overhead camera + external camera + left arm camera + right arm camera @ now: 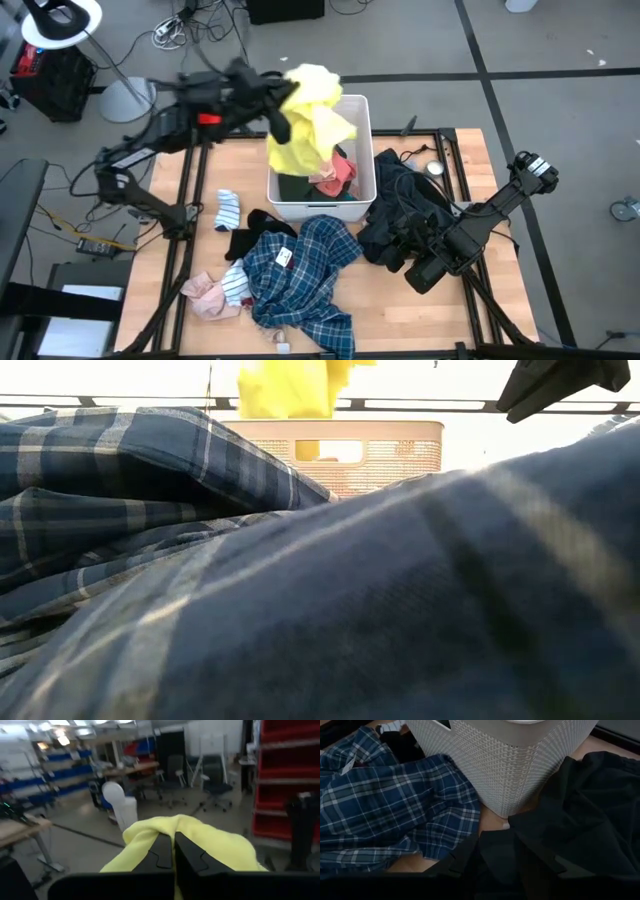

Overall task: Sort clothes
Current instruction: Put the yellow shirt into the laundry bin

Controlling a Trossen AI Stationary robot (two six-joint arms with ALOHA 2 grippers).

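Note:
My left gripper (283, 112) is shut on a yellow garment (312, 122), held up over the white slotted basket (322, 210). The garment also shows in the left wrist view (220, 845) and at the top of the low view (290, 385). My right gripper (408, 262) is above the near edge of a black garment (405, 205), which lies heaped to the right of the basket. Its fingers are part open above that cloth (497, 857). A blue plaid shirt (300, 270) lies spread on the table in front of the basket. My left gripper pinches a bunched fold of the yellow garment (172, 827) between its two shut fingers (161, 852). The cloth drapes over both sides of the fingers. It hangs slack below them, clear of the table, with its lower end at the basket's opening (300, 160). Whether my right gripper holds any of the black garment's near edge between its two fingers (465, 862), and if so how many layers, I cannot tell. The fingers slant down from the table's right near side. The black garment (590, 805) lies on the table.
Pink (338, 172) and dark green (295, 185) pieces lie in the basket. Left of the plaid shirt lie striped socks (228, 210), a black piece (252, 235) and a pink piece (205, 297). In the low view the plaid shirt (300, 610) hides most of the table.

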